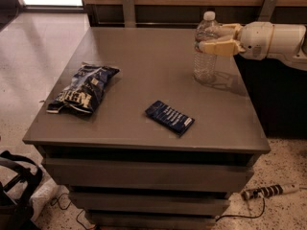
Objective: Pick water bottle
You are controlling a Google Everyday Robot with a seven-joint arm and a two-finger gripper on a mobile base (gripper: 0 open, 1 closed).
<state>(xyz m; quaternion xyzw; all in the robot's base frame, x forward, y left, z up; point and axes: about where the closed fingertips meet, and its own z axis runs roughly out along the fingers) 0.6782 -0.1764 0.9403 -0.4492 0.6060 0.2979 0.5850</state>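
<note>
The water bottle, clear ribbed plastic with a white cap, is held upright just above the grey table near its far right edge. My gripper reaches in from the right at the level of the bottle's upper body. One finger lies across the bottle's front at the label band and the other sits behind it, so the fingers are closed on the bottle. The bottle's base is just off the table top.
A dark blue chip bag lies at the table's left. A small blue snack packet lies front centre. A wooden wall with metal brackets runs behind. A power strip and a black bag lie on the floor.
</note>
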